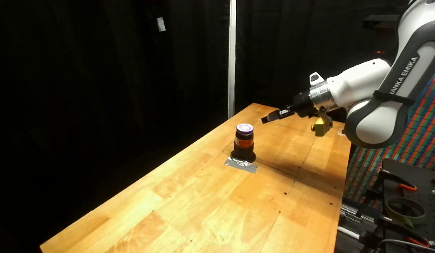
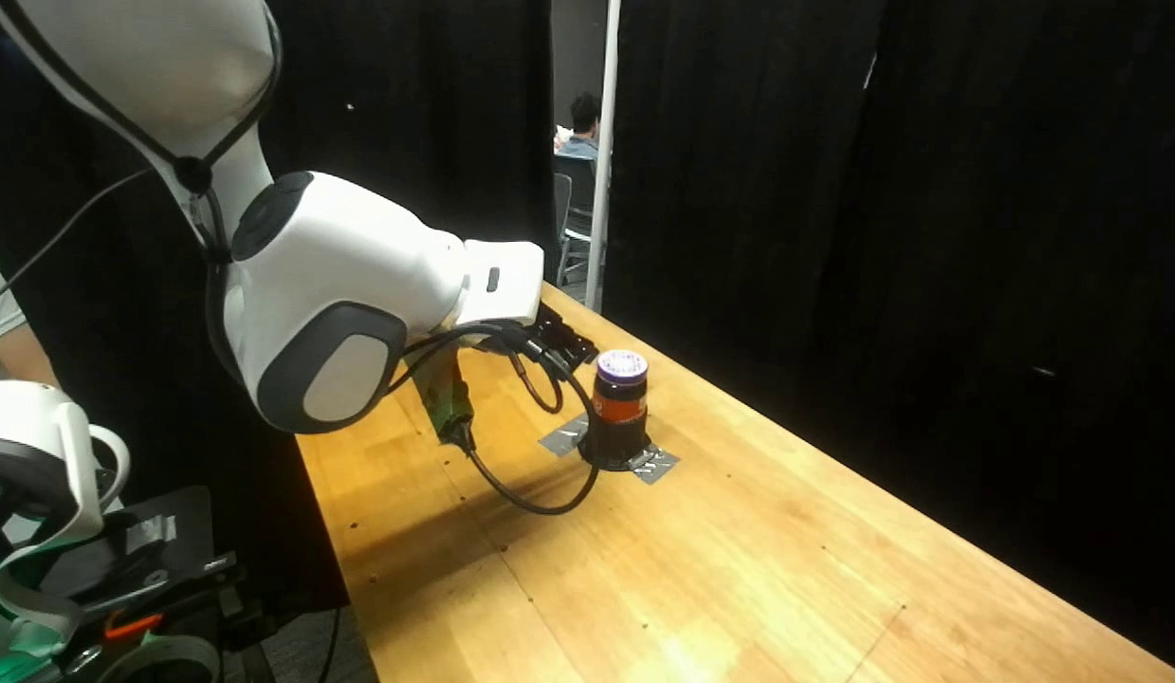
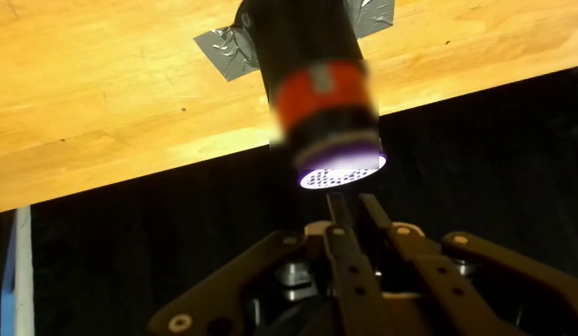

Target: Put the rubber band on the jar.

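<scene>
The jar stands upright, with a purple-and-white lid, a dark body and an orange-red band. It also shows in an exterior view and in the wrist view, where part of it is blurred. Its lower part sits in a dark holder. My gripper points down at a slant beside the jar, a little above lid height and apart from it. In the wrist view the fingertips are parted by a narrow gap just short of the lid, with nothing seen between them. I cannot make out the rubber band.
Silver tape fixes the holder to the wooden table. A black curtain hangs along the table's far edge. A cable loops from the wrist camera, close to the jar in that view. A cart stands beside the table.
</scene>
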Tool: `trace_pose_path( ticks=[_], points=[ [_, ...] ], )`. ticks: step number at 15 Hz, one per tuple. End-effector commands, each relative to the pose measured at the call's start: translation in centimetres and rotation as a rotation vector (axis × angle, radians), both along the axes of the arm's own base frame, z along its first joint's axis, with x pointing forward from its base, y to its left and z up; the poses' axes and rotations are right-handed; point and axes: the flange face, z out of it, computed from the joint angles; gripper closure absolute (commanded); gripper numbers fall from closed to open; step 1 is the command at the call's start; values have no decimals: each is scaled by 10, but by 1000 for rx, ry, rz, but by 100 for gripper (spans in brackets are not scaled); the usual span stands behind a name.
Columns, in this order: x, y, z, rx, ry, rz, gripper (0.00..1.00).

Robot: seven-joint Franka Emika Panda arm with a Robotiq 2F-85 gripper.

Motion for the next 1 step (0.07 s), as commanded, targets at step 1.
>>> trace_pose_path(
  ticks=[1],
  points=[
    [0, 0, 0, -1, 3, 0, 79]
  ],
)
